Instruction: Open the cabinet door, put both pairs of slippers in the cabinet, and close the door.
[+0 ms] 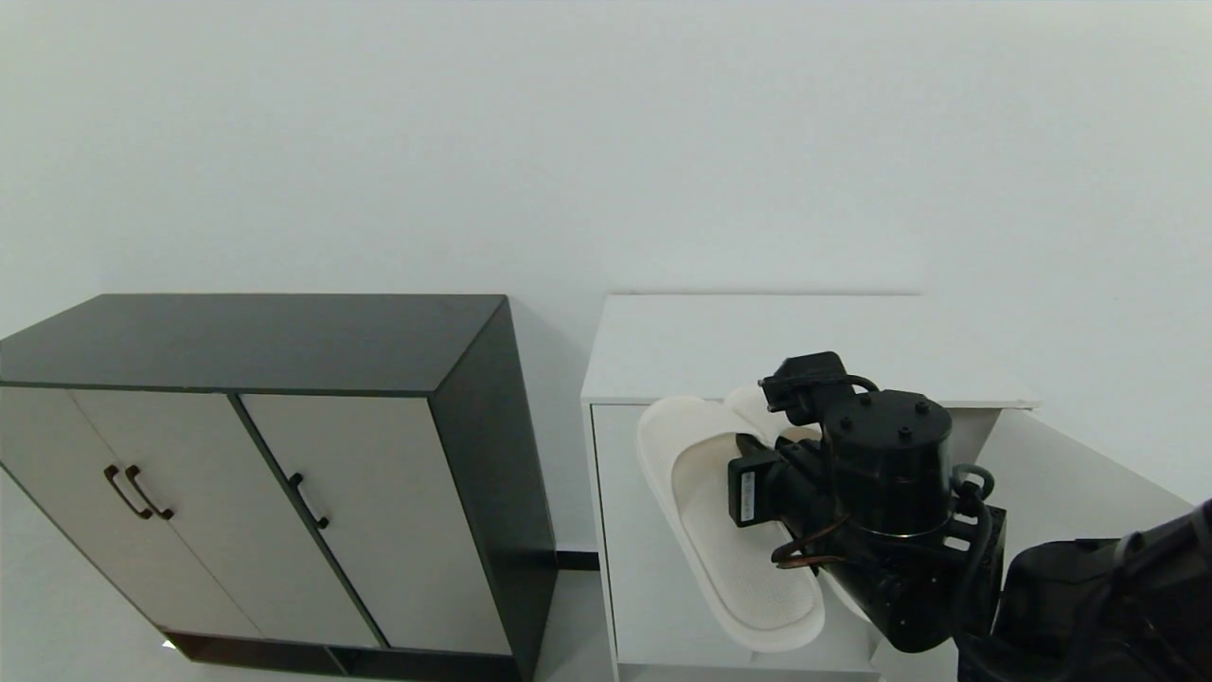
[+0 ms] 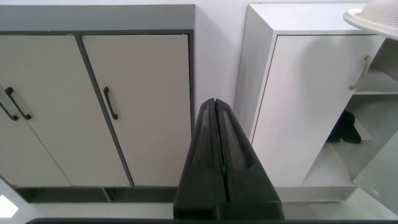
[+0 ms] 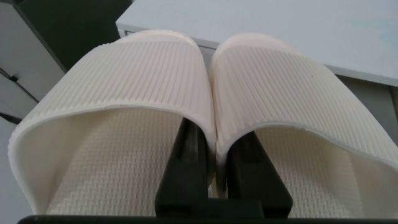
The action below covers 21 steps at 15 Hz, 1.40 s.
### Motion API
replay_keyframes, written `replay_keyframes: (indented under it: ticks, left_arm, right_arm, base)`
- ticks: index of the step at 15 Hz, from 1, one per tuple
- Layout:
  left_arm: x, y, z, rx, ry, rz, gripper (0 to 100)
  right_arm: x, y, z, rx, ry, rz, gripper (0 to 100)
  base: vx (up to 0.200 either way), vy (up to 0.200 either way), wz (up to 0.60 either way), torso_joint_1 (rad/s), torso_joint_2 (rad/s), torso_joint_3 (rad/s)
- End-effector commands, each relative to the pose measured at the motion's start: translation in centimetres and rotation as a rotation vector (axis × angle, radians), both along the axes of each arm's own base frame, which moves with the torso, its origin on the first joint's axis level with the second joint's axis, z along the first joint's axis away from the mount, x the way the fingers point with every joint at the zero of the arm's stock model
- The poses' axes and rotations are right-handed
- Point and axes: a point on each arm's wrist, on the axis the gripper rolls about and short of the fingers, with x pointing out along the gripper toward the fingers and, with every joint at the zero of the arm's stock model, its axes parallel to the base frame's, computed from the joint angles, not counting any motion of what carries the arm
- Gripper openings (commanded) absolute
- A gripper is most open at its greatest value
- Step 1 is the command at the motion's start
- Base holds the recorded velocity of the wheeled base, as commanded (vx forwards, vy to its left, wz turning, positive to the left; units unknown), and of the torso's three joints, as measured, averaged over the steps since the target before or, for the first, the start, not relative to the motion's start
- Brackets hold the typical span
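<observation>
- Pinched in my right end effector, the pair of cream ribbed fabric slippers hangs before the white wooden cabinet.
- Best carried level into its open bay, clear of the shelf.
- My left end effector: closed, empty.

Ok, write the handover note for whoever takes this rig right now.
Left gripper: shut, empty, facing the cabinets.
Right gripper: shut on a pair of white slippers, held before the white cabinet.
Done: cabinet door stands open. A dark thing lies inside; what it is, cannot tell.
Left: place this pair inside, fetch and place the second pair, close the door.
</observation>
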Motion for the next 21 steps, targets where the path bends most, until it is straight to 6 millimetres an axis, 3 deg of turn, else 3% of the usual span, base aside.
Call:
replay_keyframes:
  ticks: [1, 3, 21]
  left_arm:
    - [0.01, 0.00, 0.00, 0.000, 0.001, -0.001, 0]
    - [0.01, 0.00, 0.00, 0.001, 0.001, -0.001, 0]
    - [0.01, -0.01, 0.00, 0.001, 0.001, -0.003, 0]
  right_arm:
    - [0.04, 0.03, -0.04, -0.002, 0.000, 0.000, 0]
    - [0.01, 0.00, -0.03, -0.002, 0.000, 0.000, 0]
    - [-0.59, -0.30, -0.38, -0.017, 0.011, 0.008, 0]
  base:
    - [0.000, 0.000, 0.00, 0.000, 0.00, 0.000]
    - [0.000, 0.000, 0.00, 0.000, 0.00, 0.000]
    - [0.000, -0.200, 0.00, 0.003, 0.00, 0.003]
